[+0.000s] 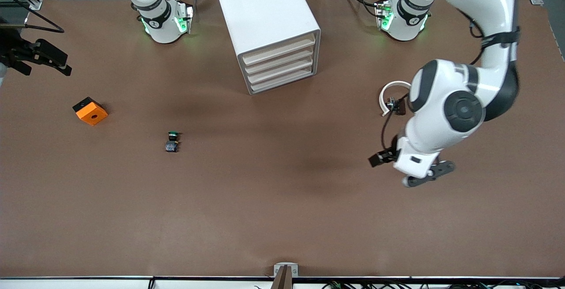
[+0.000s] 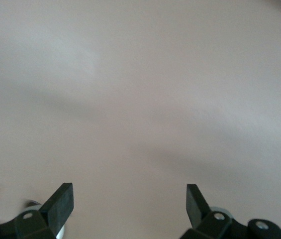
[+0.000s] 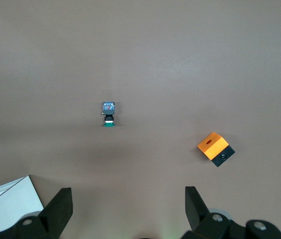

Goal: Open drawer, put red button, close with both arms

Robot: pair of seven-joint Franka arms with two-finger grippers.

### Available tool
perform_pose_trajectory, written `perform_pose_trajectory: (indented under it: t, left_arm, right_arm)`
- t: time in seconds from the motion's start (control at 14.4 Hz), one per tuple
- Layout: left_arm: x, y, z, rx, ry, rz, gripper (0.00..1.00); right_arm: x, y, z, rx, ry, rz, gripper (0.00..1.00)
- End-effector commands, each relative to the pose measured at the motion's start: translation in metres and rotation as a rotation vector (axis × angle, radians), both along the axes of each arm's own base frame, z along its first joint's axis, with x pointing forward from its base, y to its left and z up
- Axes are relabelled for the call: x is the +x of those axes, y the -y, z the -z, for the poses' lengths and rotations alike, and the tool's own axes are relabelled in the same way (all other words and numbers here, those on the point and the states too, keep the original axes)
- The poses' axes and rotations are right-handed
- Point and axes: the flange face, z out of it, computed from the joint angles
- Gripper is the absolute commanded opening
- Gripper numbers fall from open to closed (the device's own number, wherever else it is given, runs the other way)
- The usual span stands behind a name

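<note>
the small red-capped push-button cannot be made out in any view. the white four-drawer cabinet point(image 1: 265, 20) stands between the arm bases, with all drawers shut. a green-capped push-button with dark body point(image 1: 172, 141) lies nearer to the front camera than the cabinet, toward the right arm's end. an orange cube on a black base point(image 1: 90, 111) lies farther toward that end. the right gripper point(image 1: 44, 57) hangs over that end, jaws apart and empty. the left gripper point(image 1: 426, 176) is over bare brown table point(image 1: 282, 218), jaws apart and empty.
</note>
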Motion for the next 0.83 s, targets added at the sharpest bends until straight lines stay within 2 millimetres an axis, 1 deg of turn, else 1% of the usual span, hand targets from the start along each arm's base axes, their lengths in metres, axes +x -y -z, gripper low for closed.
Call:
perform_pose_trajectory:
  t: [0.0,0.07,0.14,0.21,0.28,0.35,0.42,0.56,0.62,0.76]
  left_arm:
    - [-0.012,-0.038,-0.045,0.038,-0.008,0.001,1.00]
    - [-0.016,-0.057,-0.066,0.028,0.002,0.018,1.00]
    - [-0.021,-0.069,-0.080,0.023,-0.005,0.055,1.00]
    - [-0.028,-0.074,-0.092,0.019,-0.016,0.092,1.00]
    - [-0.036,-0.087,-0.109,0.014,-0.017,0.103,1.00]
    - [-0.042,-0.097,-0.121,0.008,-0.018,0.115,1.00]
    - [-0.053,-0.102,-0.134,0.002,-0.031,0.144,1.00]
    - [-0.068,-0.109,-0.155,-0.010,-0.035,0.196,1.00]
    - [-0.073,-0.121,-0.162,-0.018,-0.036,0.198,1.00]
    - [-0.090,-0.129,-0.171,-0.032,-0.039,0.211,1.00]
  right_arm:
    - [0.001,-0.001,-0.005,-0.011,0.003,-0.008,1.00]
    - [0.001,-0.001,-0.005,-0.011,0.003,-0.008,1.00]
    - [0.001,-0.001,-0.005,-0.011,0.003,-0.008,1.00]
    - [0.001,-0.002,-0.007,-0.012,0.006,-0.008,1.00]
    - [0.001,-0.001,-0.008,-0.013,0.009,-0.008,1.00]
    - [0.001,-0.001,-0.008,-0.013,0.009,-0.010,1.00]
    - [0.001,-0.001,-0.008,-0.013,0.009,-0.010,1.00]
    - [0.001,-0.001,-0.008,-0.013,0.009,-0.010,1.00]
    - [0.001,-0.001,-0.008,-0.013,0.009,-0.010,1.00]
    - [0.001,-0.001,-0.008,-0.013,0.009,-0.010,1.00]
